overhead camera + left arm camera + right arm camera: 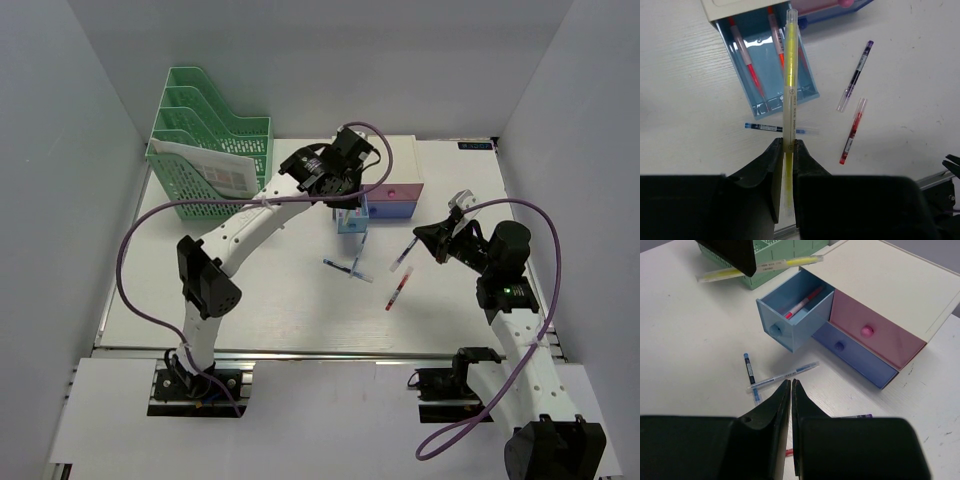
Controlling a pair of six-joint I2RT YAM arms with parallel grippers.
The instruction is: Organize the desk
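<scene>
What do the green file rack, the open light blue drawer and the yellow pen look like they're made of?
Green lattice file rack: probably moulded plastic, matte; uniform colour, regular grid of holes.
Open light blue drawer: likely glossy plastic; its floor shows reflections.
Yellow pen: clear plastic barrel, seemingly; the yellow core shows through.

Red pen (396, 290) on the desk (280, 310)

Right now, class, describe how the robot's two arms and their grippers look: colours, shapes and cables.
The left arm and right arm have white tubular links with black joint housings. A purple cable loops along each. The left gripper and right gripper are black, with two flat fingers tapering to tips.
</scene>
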